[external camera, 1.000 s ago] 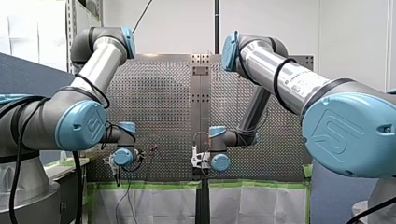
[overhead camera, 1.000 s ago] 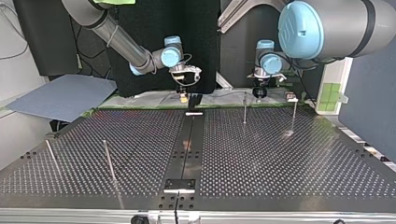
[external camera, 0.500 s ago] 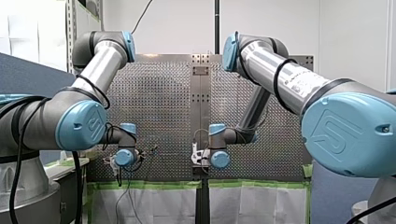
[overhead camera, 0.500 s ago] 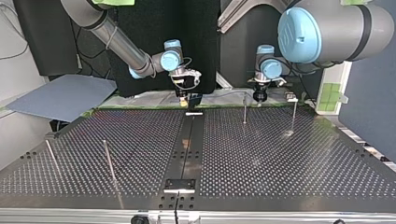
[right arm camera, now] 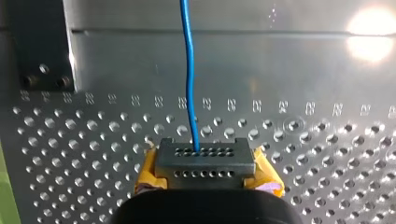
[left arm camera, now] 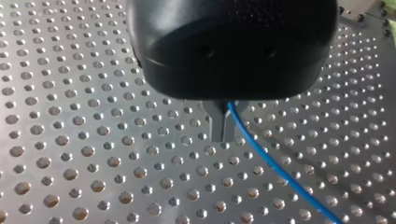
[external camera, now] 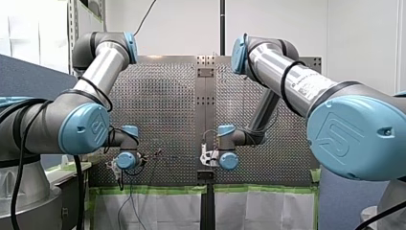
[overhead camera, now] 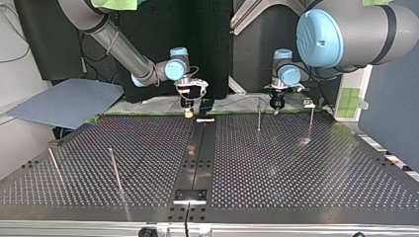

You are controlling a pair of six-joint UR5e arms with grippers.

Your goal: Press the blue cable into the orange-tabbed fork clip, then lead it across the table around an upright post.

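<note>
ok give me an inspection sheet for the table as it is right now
surface: perforated metal table with a dark middle strip
job's things: blue cable held in both tools; two near posts and two far posts stand upright; the clip cannot be made out
clutter: nothing seen
tools: left tool shut on the blue cable; right tool, with yellow pads, shut on the blue cable
cables: the blue cable leads away from each tool above the table
surroundings: grey sheet beside the table; green tape along its edge
</note>
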